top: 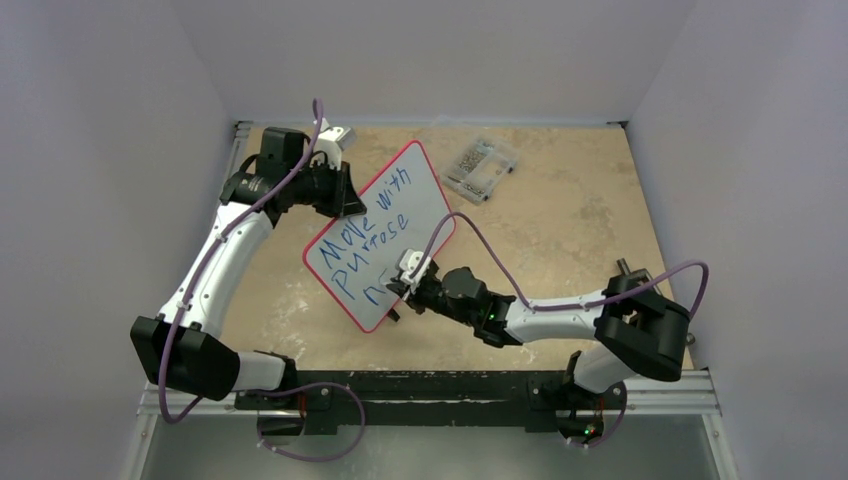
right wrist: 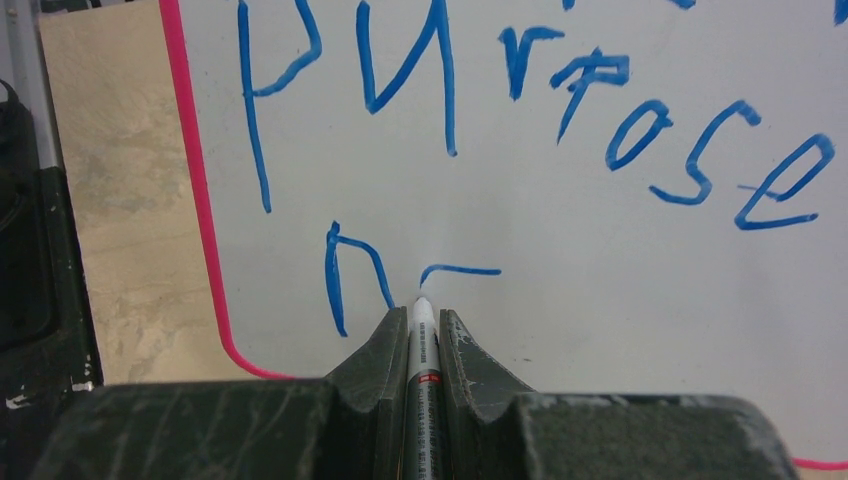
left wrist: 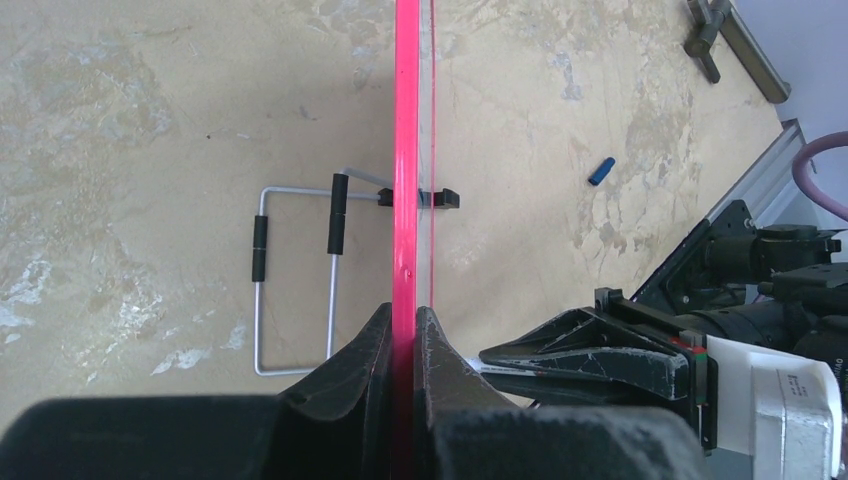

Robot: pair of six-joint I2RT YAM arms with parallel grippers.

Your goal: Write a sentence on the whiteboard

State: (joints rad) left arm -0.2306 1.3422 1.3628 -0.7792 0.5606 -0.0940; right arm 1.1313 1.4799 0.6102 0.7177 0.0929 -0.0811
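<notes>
Top external: we see the whiteboard (top: 430,205) angled across the worktop (top: 570,240), left of centre. Left tool (top: 345,200) is clamped on its red rim, we judge to steady it against pen pressure. Right tool (top: 412,272) pinches a marker (right wrist: 423,345), with the tip at line three of the sentence (top: 370,240): "Move with purpose", then two starting strokes.

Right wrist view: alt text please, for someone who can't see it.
The right pincer grips a white marker pen, its tip near a red-rimmed white whiteboard. Its blue handwritten letters read "purpose", with a new line begun beneath.
</notes>
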